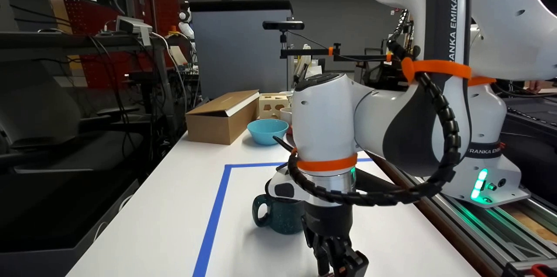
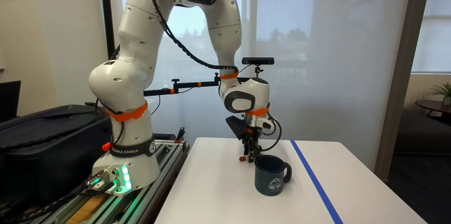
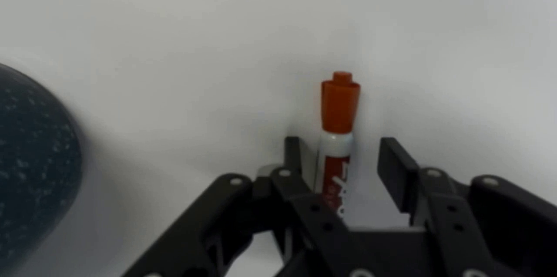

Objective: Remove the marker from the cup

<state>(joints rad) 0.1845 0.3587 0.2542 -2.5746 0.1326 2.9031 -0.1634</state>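
Marker (image 3: pixel 337 144) lies outside the mug (image 2: pixel 269 177), apparently flat on the bench (image 2: pixel 218 188), nearer the edge by the robot base (image 2: pixel 141 171) than the opposite edge. Judgement: removal done, retreat remaining. Do it well: rise straight up, jaws parted, no swing toward the mug. Jaws: spread wider than the marker, straddling it, gripping nothing; contact at the mug-side finger (image 3: pixel 292 153) unclear.

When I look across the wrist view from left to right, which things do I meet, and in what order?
Dark speckled cup, one fingertip of the tool, marker, the tool's other fingertip.
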